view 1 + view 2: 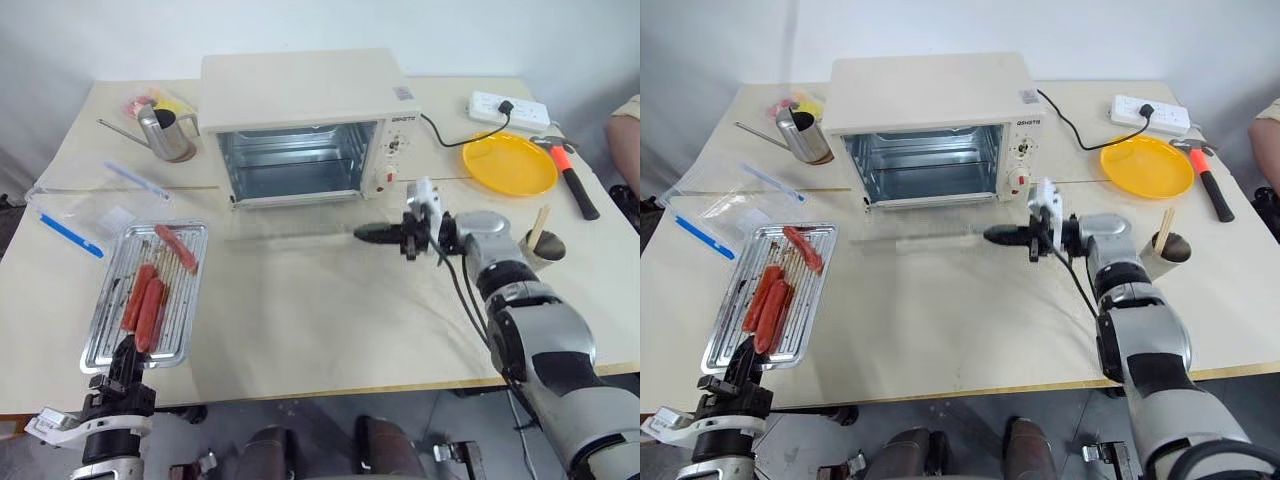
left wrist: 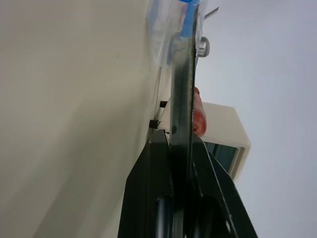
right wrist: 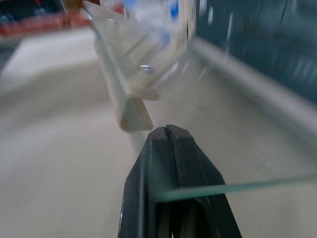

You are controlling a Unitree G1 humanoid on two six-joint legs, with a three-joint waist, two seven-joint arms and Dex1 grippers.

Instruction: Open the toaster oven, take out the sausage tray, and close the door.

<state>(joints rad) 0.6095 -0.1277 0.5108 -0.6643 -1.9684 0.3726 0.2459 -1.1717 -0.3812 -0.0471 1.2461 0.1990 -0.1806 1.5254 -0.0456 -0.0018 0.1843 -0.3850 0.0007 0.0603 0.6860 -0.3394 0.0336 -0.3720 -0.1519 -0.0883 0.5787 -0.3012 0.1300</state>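
Gripping the sausage tray (image 1: 146,295) by its near rim with the left pincer (image 1: 126,362), holding it above the bench (image 1: 330,330); bringing the closed, empty right pincer (image 1: 992,235) under the lowered glass door (image 1: 915,239) of the toaster oven (image 1: 305,125), likely for lifting it shut.

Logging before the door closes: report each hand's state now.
Left hand: shut on the sausage tray's near rim.
Right hand: shut, holding nothing, beside the open door.

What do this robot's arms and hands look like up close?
The right arm is built of rounded silver-grey shells with black joints, and black cables run along it. A small white block sits by its wrist. Each hand, right and left, ends in two slim black fingers.
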